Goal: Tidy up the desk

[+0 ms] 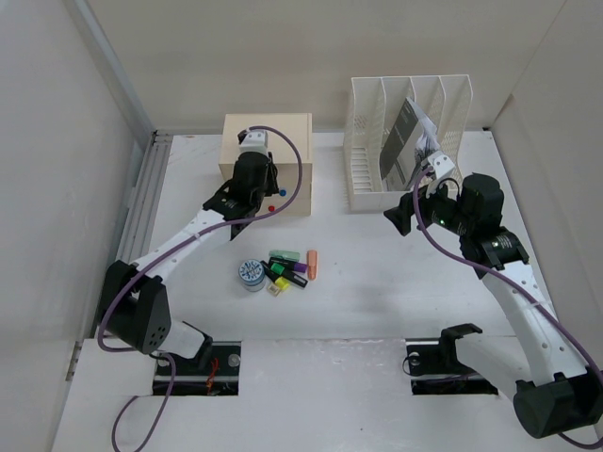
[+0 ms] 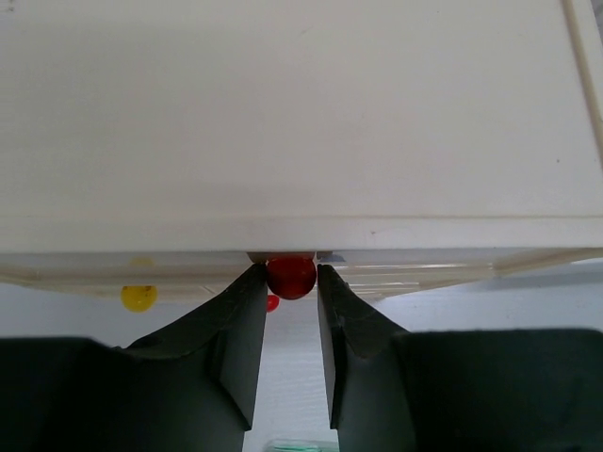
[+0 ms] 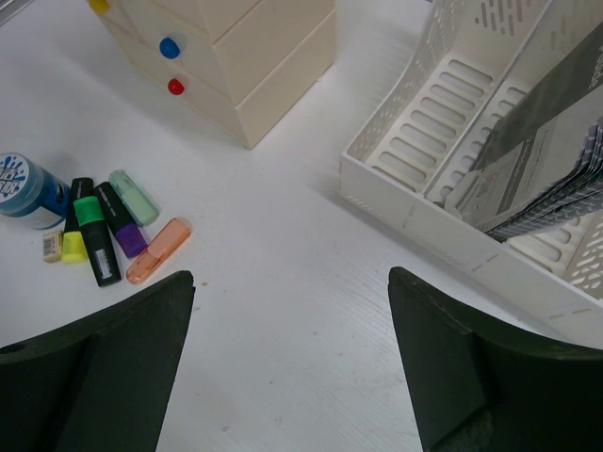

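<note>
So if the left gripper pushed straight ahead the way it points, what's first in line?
The red knob on the drawer box. It sits right between the fingertips of the left gripper, which seem to touch it on both sides. Directly behind it is the box front.

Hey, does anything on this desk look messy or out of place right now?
The highlighters lie in a loose heap on the desk, pointing different ways, next to a small blue-lidded tub. In the file rack, the papers lean askew instead of standing straight.
</note>
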### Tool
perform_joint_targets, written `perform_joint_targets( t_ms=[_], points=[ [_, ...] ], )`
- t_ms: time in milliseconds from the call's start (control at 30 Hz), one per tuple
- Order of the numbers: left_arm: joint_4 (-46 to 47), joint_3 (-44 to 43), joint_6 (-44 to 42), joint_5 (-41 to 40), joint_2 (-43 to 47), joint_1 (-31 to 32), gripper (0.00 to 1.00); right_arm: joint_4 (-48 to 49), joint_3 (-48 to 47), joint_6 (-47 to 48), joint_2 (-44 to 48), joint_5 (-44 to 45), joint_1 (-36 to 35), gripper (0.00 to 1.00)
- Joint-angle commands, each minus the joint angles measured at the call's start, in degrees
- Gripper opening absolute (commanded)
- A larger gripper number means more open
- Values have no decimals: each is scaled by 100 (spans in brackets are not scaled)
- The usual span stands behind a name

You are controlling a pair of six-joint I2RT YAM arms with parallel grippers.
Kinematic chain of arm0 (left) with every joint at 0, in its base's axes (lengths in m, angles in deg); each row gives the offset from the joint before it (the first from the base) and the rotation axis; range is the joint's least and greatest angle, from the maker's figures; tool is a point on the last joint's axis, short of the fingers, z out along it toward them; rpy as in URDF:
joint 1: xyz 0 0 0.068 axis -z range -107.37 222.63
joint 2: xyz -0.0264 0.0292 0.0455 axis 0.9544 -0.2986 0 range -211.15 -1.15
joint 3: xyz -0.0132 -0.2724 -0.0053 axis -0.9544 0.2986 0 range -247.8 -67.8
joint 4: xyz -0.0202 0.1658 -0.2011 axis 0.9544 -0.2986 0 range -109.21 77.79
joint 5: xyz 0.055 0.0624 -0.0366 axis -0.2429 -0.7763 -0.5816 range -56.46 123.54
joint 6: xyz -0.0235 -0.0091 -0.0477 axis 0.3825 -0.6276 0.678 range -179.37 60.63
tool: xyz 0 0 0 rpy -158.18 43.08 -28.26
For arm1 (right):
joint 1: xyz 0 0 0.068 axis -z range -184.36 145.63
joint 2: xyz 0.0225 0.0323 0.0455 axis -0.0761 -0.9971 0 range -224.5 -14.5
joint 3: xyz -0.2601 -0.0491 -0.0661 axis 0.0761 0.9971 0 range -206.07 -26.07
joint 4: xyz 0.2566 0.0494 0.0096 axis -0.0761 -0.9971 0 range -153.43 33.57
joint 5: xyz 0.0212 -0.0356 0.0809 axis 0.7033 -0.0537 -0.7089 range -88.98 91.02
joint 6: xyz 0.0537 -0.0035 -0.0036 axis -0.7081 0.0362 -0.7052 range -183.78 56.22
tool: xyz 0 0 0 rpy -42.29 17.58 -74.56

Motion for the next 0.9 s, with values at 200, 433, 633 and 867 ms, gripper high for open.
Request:
perform_joint_targets(
  t_ms=[200, 433, 633, 867],
  points=[
    [211, -92, 182, -186, 144, 70, 12, 52, -268, -81, 79, 42, 35, 89],
    [141, 268, 358, -248, 548, 280, 10, 52, -268, -81, 79, 42, 35, 89],
    [88, 620, 614, -301, 864, 491, 9, 52, -268, -81, 79, 42, 35, 89],
    [28, 1148, 1035, -529, 1339, 790, 9, 52, -268, -81, 79, 42, 35, 89]
  ],
)
